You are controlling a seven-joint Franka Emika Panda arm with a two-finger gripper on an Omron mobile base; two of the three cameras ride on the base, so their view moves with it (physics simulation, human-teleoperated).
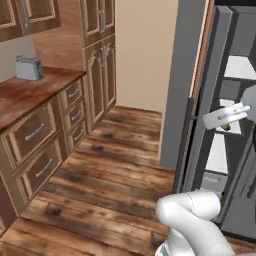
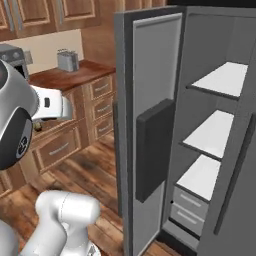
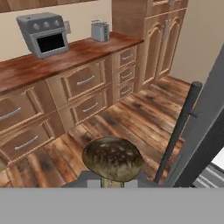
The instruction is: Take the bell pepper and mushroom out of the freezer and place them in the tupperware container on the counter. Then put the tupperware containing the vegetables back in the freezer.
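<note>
The gripper (image 3: 112, 183) is clamping the mushroom (image 3: 112, 159) by its stem, cap facing out. It's pointing toward the counter (image 3: 65, 59), probably since the tupperware's over there somewhere.

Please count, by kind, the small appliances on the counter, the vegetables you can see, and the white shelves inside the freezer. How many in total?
Small appliances on the counter: 2 (toaster oven, toaster)
Vegetables: 1 (mushroom, at the end effector)
White shelves in the freezer: 3
Total: 6
</note>
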